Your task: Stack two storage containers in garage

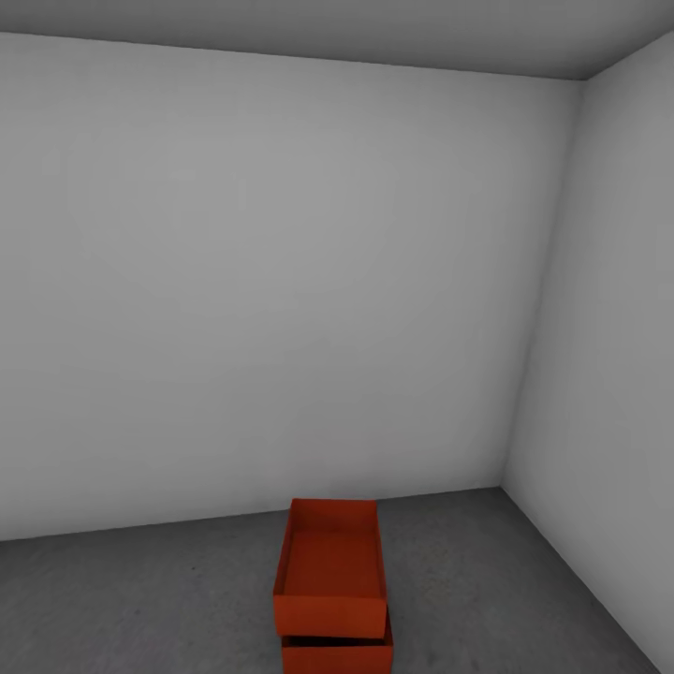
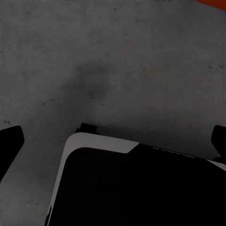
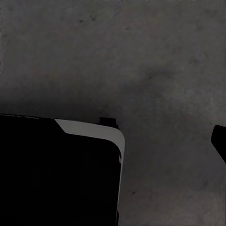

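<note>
Two orange-red storage containers stand stacked on the dark concrete floor (image 1: 524,580) of the garage, near its corner. The upper container (image 1: 332,566) sits slightly askew on the lower container (image 1: 339,653), whose front wall shows at the head view's bottom edge. My left gripper (image 2: 114,139) hangs open over bare floor, its dark fingertips (image 2: 10,141) far apart at the picture's sides; an orange sliver of container (image 2: 212,2) shows at one corner. My right gripper (image 3: 113,141) also hangs over the floor with one fingertip (image 3: 220,141) showing, wide to the side and holding nothing.
Pale grey walls (image 1: 281,309) meet in a corner at the right (image 1: 538,374), close behind the stack. My own black-and-white base (image 2: 132,183) shows under both wrists (image 3: 61,169). Bare concrete lies to the left and right of the containers.
</note>
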Controlling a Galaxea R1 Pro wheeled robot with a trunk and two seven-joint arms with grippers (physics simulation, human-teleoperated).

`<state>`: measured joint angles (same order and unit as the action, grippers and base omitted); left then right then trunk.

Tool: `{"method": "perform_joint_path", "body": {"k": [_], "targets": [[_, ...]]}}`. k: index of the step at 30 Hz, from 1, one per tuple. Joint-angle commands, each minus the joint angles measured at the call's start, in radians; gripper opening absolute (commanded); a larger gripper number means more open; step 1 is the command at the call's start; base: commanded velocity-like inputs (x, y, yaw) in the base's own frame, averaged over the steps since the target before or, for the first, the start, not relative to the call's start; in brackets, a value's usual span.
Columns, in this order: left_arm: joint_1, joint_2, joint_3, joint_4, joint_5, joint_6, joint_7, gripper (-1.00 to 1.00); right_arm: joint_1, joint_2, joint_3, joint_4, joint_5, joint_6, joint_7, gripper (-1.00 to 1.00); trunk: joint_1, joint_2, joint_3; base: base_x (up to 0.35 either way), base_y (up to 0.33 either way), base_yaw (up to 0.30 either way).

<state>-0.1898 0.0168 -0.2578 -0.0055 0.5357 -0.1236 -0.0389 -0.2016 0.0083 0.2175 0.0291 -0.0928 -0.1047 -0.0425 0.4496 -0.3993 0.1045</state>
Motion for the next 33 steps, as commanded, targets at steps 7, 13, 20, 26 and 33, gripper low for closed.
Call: {"method": "perform_joint_path", "body": {"k": [7, 13, 20, 26, 33], "targets": [[0.000, 0.003, -0.007, -0.003, 0.010, -0.009, -0.003, 1.00, -0.001, 0.002, 0.008, 0.003, -0.007, -0.009, -0.003, 1.00, 0.000, -0.001, 0.000, 0.000, 0.000, 0.057], [0.000, 0.004, -0.006, -0.006, 0.009, -0.010, -0.004, 1.00, -0.001, 0.002, 0.008, 0.003, -0.007, -0.008, -0.003, 1.00, 0.000, -0.001, 0.000, 0.000, 0.000, 0.231], [0.000, 0.005, -0.006, -0.005, 0.009, -0.010, -0.003, 1.00, -0.001, 0.002, 0.007, 0.003, -0.007, -0.008, -0.003, 1.00, 0.000, -0.001, 0.000, 0.000, 0.000, 0.210], [0.000, 0.005, -0.006, -0.006, 0.009, -0.010, -0.004, 1.00, -0.001, 0.001, 0.006, 0.003, -0.008, -0.009, -0.003, 1.00, 0.000, -0.001, 0.000, 0.000, 0.000, 0.032], [0.000, 0.006, 0.000, -0.004, 0.016, -0.010, -0.003, 1.00, -0.001, -0.001, 0.005, 0.003, -0.011, -0.009, -0.003, 1.00, 0.000, -0.001, 0.000, 0.000, 0.000, 0.003]]}}
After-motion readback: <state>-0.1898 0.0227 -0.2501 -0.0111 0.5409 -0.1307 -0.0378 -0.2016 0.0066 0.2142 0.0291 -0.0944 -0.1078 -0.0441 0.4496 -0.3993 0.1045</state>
